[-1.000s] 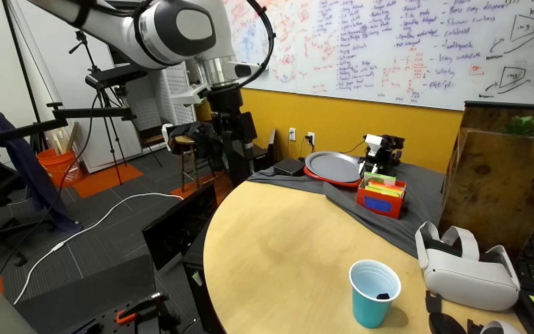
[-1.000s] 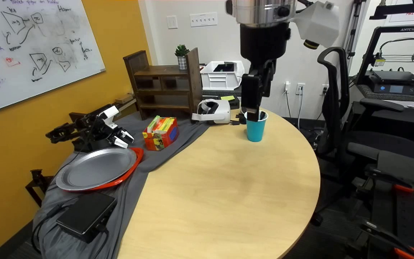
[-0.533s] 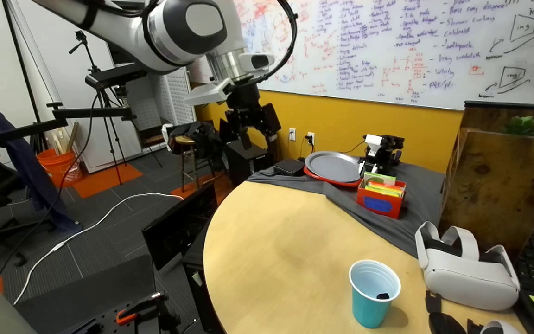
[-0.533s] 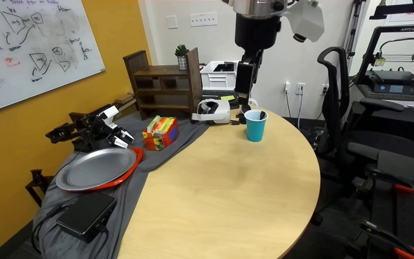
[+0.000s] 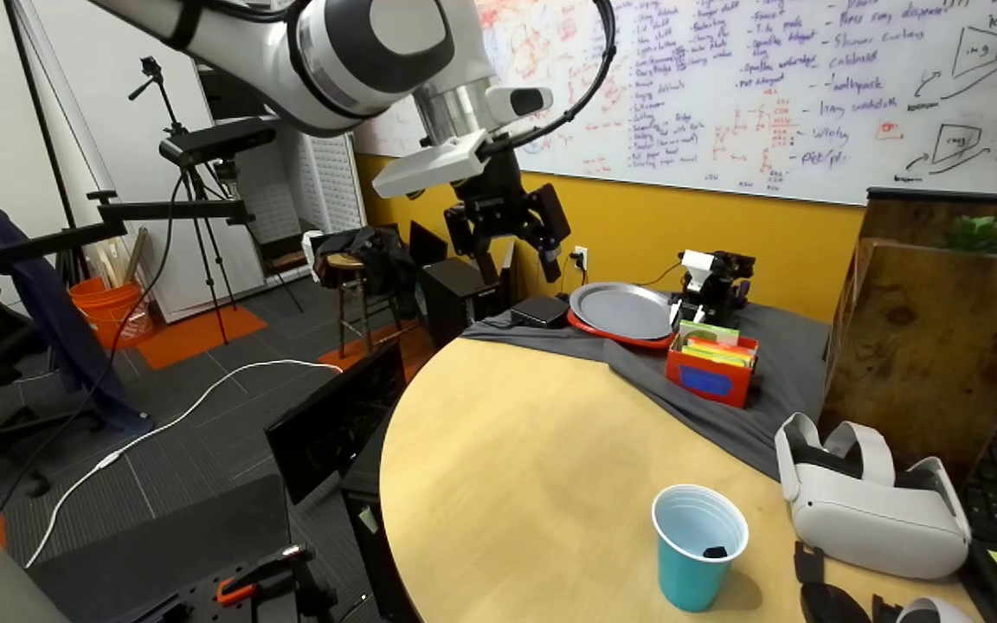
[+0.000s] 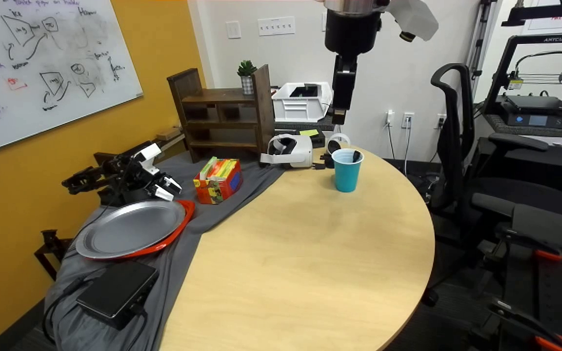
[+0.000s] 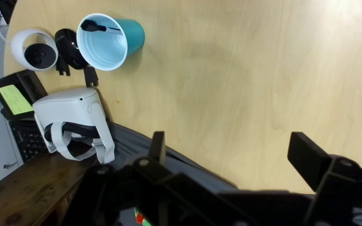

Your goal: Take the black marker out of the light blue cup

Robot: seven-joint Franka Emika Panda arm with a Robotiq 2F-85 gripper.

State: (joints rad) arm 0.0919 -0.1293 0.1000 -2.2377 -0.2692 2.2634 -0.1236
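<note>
The light blue cup (image 5: 693, 580) stands upright on the round table. It also shows in an exterior view (image 6: 347, 176) and at the top left of the wrist view (image 7: 134, 36). The black marker (image 7: 93, 26) leans inside the cup. Its dark end is near the rim and a whitish part of its barrel shows. Its dark end also shows in both exterior views (image 5: 714, 552) (image 6: 356, 156). My gripper (image 7: 229, 149) is open and empty, with bare table between its fingers. It hangs high above the table (image 5: 519, 266), well apart from the cup.
A white headset (image 5: 879, 510) and dark straps lie beside the cup, with a white ring-shaped controller (image 7: 35, 50). A wooden shelf (image 6: 222, 117), a red box of packets (image 5: 710, 372) and a grey round pan (image 5: 624, 310) stand on the grey cloth along the wall side.
My gripper has moved right in one exterior view and risen in the other, uncovering the cup's rim there. The wrist has turned, and both fingers show spread apart. The cup and marker have not moved.
</note>
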